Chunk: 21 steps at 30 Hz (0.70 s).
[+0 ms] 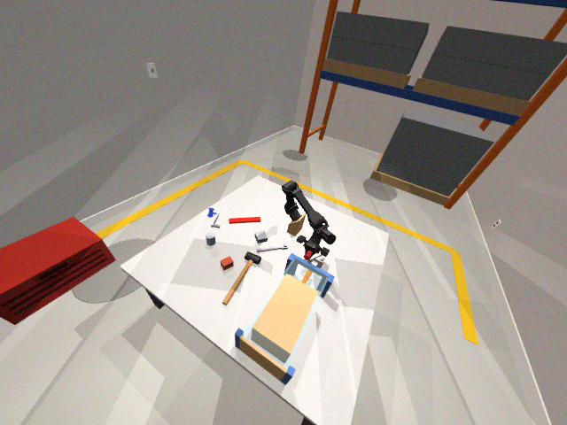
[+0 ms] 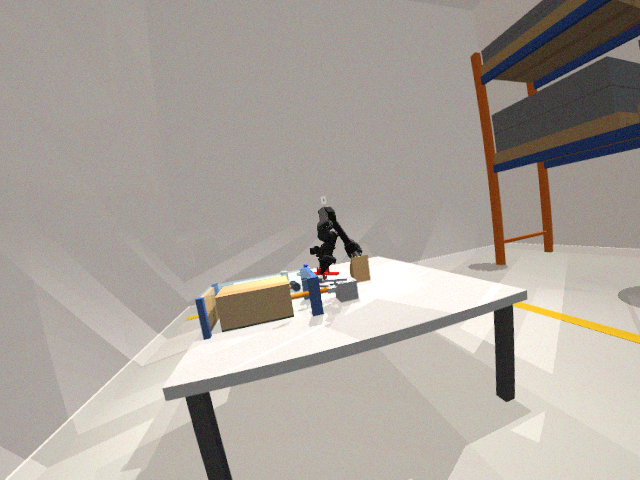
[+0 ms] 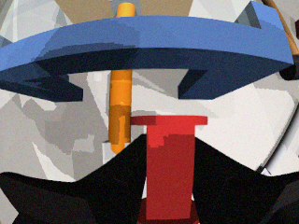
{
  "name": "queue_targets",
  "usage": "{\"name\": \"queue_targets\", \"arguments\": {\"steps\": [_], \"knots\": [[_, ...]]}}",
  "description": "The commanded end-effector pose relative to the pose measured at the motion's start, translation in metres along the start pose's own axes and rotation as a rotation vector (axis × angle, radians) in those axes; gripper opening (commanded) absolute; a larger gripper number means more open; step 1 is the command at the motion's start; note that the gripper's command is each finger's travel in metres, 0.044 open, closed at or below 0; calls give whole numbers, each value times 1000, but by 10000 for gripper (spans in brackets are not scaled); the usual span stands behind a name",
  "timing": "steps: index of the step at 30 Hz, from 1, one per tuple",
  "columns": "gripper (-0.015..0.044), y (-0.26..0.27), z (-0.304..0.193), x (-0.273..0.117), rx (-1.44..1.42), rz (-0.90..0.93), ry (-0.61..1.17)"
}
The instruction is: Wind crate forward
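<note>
The tan crate (image 1: 286, 315) (image 2: 255, 304) sits flat in the clear-panelled cubby, with a gap between its front and the blue frame (image 1: 330, 284) (image 2: 315, 297) (image 3: 154, 35) at the mouth. An orange strap (image 1: 306, 276) (image 2: 310, 293) (image 3: 121, 93) runs from it under the frame to the grey winch (image 2: 346, 290), mostly hidden in the wrist view. My gripper (image 1: 308, 254) (image 2: 324, 274) (image 3: 165, 140) is shut on the upright red grip (image 1: 307, 256) (image 3: 170, 177) of the winch handle, just outside the frame. Whether the handle's key is seated is hidden.
A tan block (image 1: 295, 225) (image 2: 360, 268) stands beside the arm. A wrench (image 1: 272, 248), a mallet (image 1: 237, 281), a red block (image 1: 226, 263), a grey block (image 1: 260, 236), a grey cylinder (image 1: 210, 239) and a red bar (image 1: 244, 220) lie on the bench on the other side.
</note>
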<state>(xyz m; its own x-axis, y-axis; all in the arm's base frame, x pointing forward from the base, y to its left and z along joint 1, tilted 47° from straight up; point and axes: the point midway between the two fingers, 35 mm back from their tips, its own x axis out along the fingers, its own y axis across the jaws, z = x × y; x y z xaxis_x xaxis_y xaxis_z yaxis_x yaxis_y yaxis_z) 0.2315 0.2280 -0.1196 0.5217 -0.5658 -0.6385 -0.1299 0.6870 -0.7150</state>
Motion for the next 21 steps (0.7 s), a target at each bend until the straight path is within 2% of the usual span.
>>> {"name": "queue_targets", "arguments": {"steps": [1, 21], "knots": [[0, 10, 4, 3, 7, 4, -4], [0, 39, 9, 5, 8, 5, -5]]}}
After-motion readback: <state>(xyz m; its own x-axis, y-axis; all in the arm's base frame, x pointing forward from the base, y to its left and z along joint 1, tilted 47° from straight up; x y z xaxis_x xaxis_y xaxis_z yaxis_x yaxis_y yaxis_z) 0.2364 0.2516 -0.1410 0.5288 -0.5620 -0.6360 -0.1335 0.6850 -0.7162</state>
